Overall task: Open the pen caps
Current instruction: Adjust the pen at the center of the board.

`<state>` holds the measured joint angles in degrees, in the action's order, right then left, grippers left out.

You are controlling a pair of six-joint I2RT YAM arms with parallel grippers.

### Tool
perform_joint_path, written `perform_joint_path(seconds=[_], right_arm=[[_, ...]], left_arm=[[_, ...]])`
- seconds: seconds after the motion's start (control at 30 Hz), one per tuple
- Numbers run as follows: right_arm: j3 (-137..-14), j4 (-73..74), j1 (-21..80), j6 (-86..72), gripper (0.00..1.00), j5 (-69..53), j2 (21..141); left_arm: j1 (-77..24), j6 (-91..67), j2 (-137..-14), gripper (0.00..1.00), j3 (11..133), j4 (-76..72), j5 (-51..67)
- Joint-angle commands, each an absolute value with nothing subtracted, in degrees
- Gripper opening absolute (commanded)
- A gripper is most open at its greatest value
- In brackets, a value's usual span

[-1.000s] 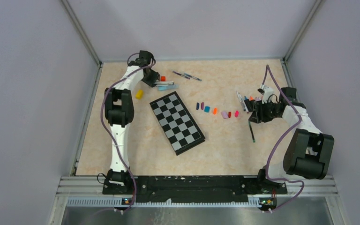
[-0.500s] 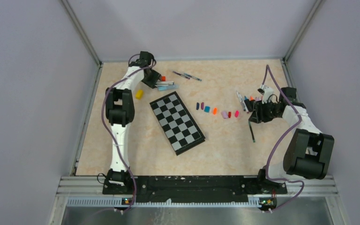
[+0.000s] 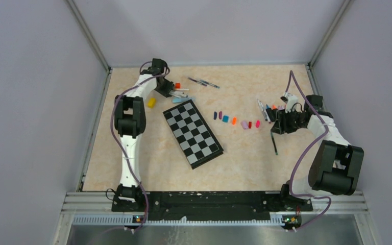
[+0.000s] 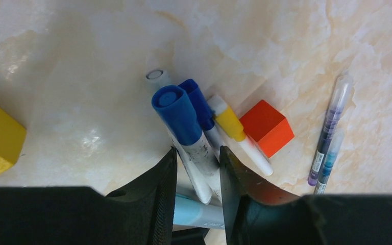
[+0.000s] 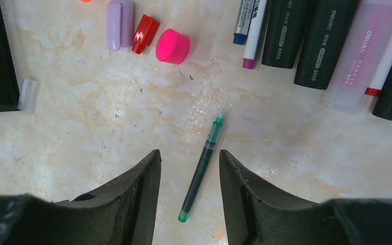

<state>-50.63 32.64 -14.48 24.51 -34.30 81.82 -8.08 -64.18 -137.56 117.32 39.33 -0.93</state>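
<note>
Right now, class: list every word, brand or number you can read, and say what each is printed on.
"S600": on the black marker, and on the black one beside it.
"deli": on the pink highlighter.
Print on the white pen: too blurred to read.
Print on the thin pens, left wrist view: too small to read.

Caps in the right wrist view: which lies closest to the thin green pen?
The bright pink cap; the red cap and lilac cap sit farther left from the green pen.
</note>
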Motion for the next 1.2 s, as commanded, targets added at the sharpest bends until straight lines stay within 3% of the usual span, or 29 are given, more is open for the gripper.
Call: perform_joint_path(seconds=[0.0, 0.33, 0.57, 0.77, 0.93, 1.07, 1.17], right_arm=[[-51.3, 32.4, -15.1, 25.7, 0.45, -34.5, 80.2], [-51.2, 32.3, -15.1, 25.6, 0.45, -34.9, 80.3], [-51.2, 32.3, -15.1, 25.6, 0.45, -34.8, 80.6], [-51.1, 32.3, -15.1, 25.7, 0.45, -34.9, 80.7], [-51.0, 32.3, -15.1, 25.8, 0.45, -35.0, 80.8], [-50.9, 32.3, -15.1, 25.9, 0.45, -35.0, 80.8], [-50.9, 32.3, -15.1, 25.9, 0.45, -35.0, 80.9]], left_arm=[[-6.8, -63.1, -132.5, 0.4, 111.7, 38.1, -2.9], [-4.8, -61.2, -126.1, 0.41, 102.8, 34.9, -6.0], [-3.6, -58.2, -123.7, 0.55, 100.9, 33.6, -4.7], [-3.6, -51.2, -117.7, 0.56, 95.4, 26.5, -0.4], [-3.6, -39.8, -109.8, 0.6, 86.5, 14.7, 11.5], [-3.7, -30.4, -104.0, 0.61, 77.1, 0.3, 34.3], [-5.0, -29.0, -102.5, 0.6, 75.1, -1.9, 42.3]])
